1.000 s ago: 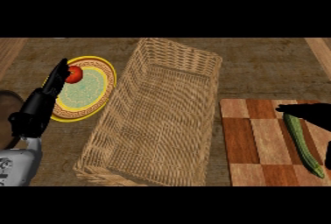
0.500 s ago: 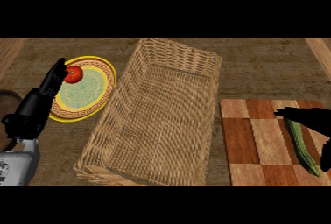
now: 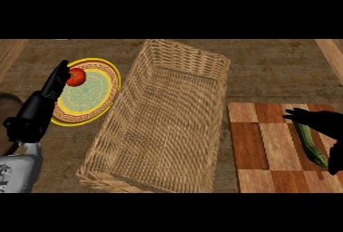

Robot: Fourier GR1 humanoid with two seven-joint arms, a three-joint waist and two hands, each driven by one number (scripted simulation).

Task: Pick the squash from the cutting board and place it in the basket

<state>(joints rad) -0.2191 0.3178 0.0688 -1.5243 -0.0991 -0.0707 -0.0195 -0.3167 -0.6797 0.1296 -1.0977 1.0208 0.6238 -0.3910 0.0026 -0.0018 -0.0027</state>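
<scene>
1. Comparing this moment with the views of the second before, the right hand (image 3: 320, 123) is seen to have been carried leftward and downward over the cutting board (image 3: 261, 149), so that it is now laid across the upper end of the squash (image 3: 312, 146).
2. The squash, a long green one, is found lying lengthwise along the board's right side, at about 4 o'clock in the view; only its lower stretch is left uncovered by the hand.
3. Whether the right hand's fingers are spread or curled round the squash cannot be told, since the hand is shown only as a dark shape above it.
4. The shift is judged to mean that the reach is nearly finished and that the grasp has yet to be made; the lift and the carry to the basket (image 3: 201, 59) remain to be done.
5. The basket, a long wicker one, is set between the board and the plate (image 3: 94, 97), filling the middle of the view and tilted toward 1 o'clock; nothing can be seen inside it.
6. The left hand (image 3: 41, 105) is held at 9 o'clock with its fingers straight and released, resting over the left rim of the yellow patterned plate, near a tomato (image 3: 76, 77) that lies on the plate.
7. Everything is borne by a dark wooden table (image 3: 275, 81); lighter wooden strips are seen at its far corners, and nothing more of the room is shown.
</scene>
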